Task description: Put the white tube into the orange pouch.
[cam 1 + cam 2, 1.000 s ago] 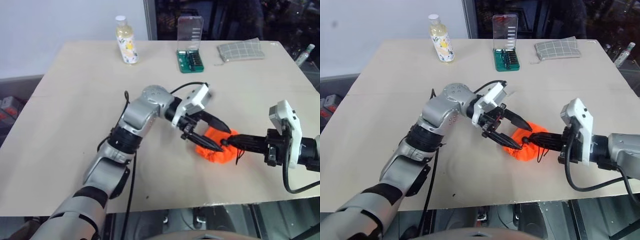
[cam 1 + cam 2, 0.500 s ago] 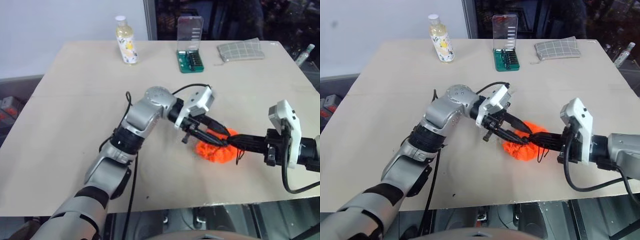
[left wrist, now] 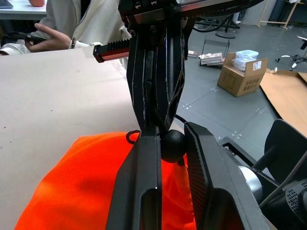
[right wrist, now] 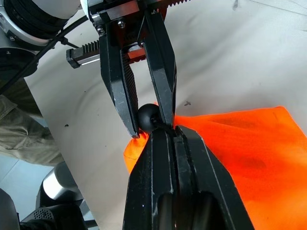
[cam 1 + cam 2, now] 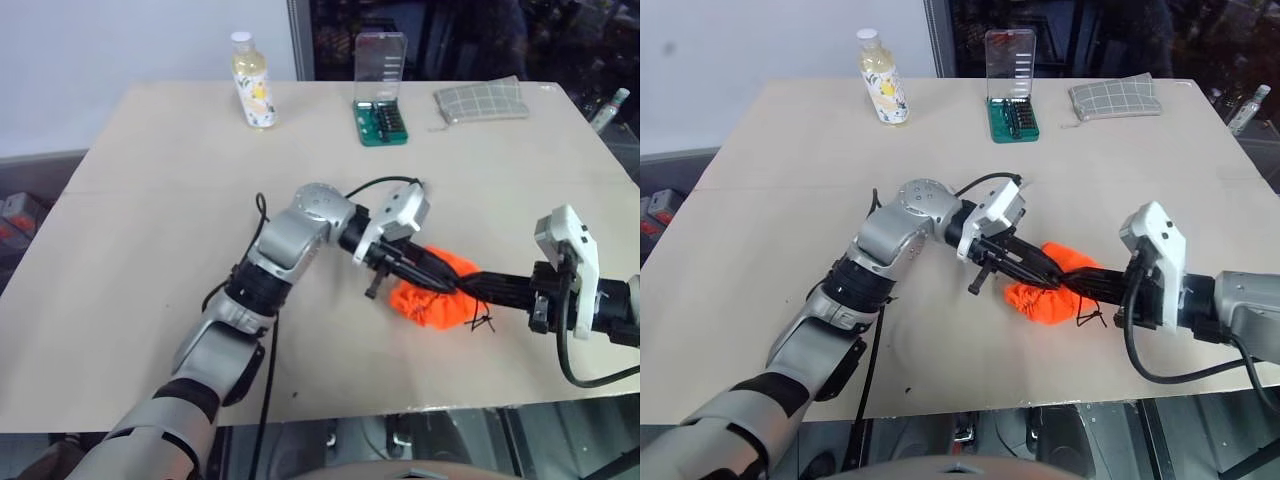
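The orange pouch point(image 5: 430, 293) lies crumpled on the table between my two grippers, its thin dark cord point(image 5: 482, 322) trailing out on the right. My left gripper point(image 5: 443, 284) reaches in from the left and is shut on a small black ball point(image 3: 172, 143) at the pouch's mouth. Coming from the right, my right gripper point(image 4: 165, 134) meets it tip to tip and is shut on the pouch's cord beside that ball. The white tube is hidden or out of view.
At the back of the table stand a yellowish bottle point(image 5: 251, 80), a green bit-set case point(image 5: 383, 100) and a grey checked cloth point(image 5: 480, 100). The table's front edge point(image 5: 330, 415) runs close below the pouch. A person point(image 3: 72, 28) sits beyond the table.
My left gripper's fingers, spread wide over the pouch a second ago, have closed onto the black ball. The right gripper has kept still.
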